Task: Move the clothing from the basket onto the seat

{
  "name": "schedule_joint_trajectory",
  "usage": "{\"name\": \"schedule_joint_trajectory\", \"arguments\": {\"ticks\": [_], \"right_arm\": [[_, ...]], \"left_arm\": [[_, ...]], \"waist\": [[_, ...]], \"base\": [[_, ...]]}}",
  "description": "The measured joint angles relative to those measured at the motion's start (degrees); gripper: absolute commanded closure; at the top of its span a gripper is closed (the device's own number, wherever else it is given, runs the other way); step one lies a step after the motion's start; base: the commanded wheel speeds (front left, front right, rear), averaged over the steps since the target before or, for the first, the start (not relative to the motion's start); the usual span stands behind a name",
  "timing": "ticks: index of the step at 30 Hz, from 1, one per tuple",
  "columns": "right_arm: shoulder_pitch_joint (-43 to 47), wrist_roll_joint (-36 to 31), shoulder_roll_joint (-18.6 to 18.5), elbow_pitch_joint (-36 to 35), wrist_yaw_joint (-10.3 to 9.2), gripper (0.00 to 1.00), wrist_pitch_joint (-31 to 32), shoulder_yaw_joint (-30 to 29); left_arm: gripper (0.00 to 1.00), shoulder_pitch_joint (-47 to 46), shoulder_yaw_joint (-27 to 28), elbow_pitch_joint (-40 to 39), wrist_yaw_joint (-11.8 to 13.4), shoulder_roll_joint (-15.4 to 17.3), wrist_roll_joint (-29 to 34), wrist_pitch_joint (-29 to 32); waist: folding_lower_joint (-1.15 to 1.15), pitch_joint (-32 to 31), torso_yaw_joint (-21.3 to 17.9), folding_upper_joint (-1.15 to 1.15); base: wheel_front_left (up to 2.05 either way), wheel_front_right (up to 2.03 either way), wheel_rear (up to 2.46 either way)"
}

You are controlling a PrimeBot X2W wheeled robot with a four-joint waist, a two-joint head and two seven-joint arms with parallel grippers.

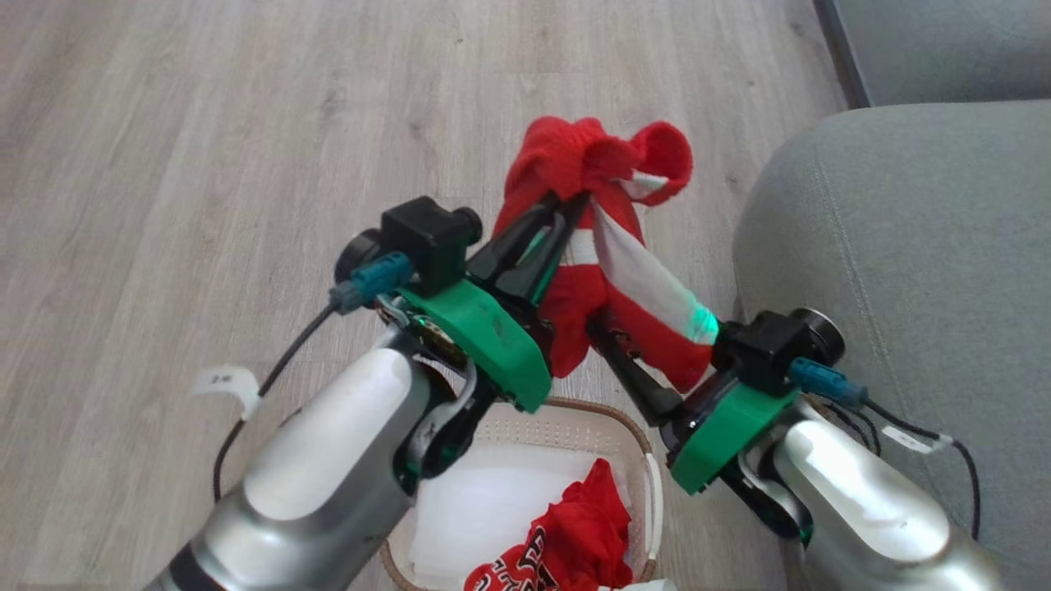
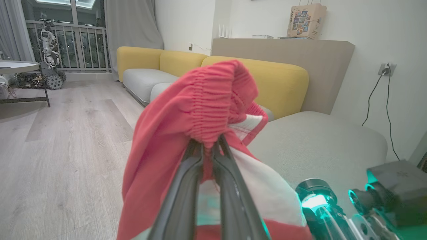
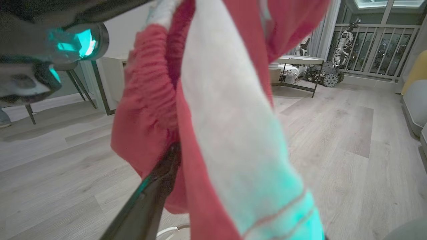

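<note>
The left gripper (image 1: 572,207) is nearly closed on the striped garment (image 1: 566,156). Its fingertips (image 2: 196,150) pinch a bunched fold of red cloth just under the elastic waistband. The garment hangs from that pinch: the red bulk puffs up beyond the tips, and the white stripe runs back and down toward the right gripper (image 1: 620,328).

The right gripper stands wide, below and to the right of the left one. One dark finger (image 3: 150,200) lies bare along the cloth's edge; the other is hidden under the stripe draped across it. The cloth rests over those open jaws and is not clamped by them.

The basket (image 1: 616,414) sits on the floor (image 1: 205,123) beneath both grippers, behind their tips and nearer the robot. The lettered garment (image 1: 575,533) lies crumpled in its right side, well below the left gripper.

The seat (image 1: 903,246) rises just to the right of the right gripper – the hanging garment is near its rounded edge but apart from it
</note>
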Motion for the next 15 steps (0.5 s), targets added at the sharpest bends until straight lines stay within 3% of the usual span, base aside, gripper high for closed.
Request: {"name": "schedule_joint_trajectory", "arguments": {"ticks": [9,10,11,12,15], "right_arm": [[-1.0,-0.8,2.1,2.7,0.0,0.0,0.0,-0.2],[-1.0,-0.9,2.2,3.0,0.0,0.42,0.0,-0.2],[-1.0,-1.1,2.3,3.2,0.0,0.93,0.0,-0.2],[-1.0,-1.1,2.4,3.4,0.0,1.0,0.0,-0.2],[-1.0,-1.1,2.4,3.7,0.0,1.0,0.0,-0.3]], "left_arm": [[1.0,0.0,-1.2,0.5,-0.6,-1.1,-0.4,0.2],[1.0,0.0,-1.2,0.6,-0.6,-1.1,-0.5,0.2],[1.0,0.0,-1.2,0.7,-0.6,-1.1,-0.7,0.2],[1.0,0.0,-1.2,0.7,-0.6,-1.1,-0.9,0.2],[1.0,0.0,-1.2,0.8,-0.5,-1.1,-0.9,0.2]], "waist": [[0.0,-0.2,1.9,0.0],[0.0,-0.2,2.0,0.0],[0.0,-0.1,2.0,0.0],[0.0,-0.1,2.0,0.0],[0.0,-0.1,1.9,0.0]], "base": [[0.0,0.0,0.0],[0.0,0.0,0.0],[0.0,0.0,0.0],[0.0,0.0,0.0],[0.0,0.0,0.0]]}}
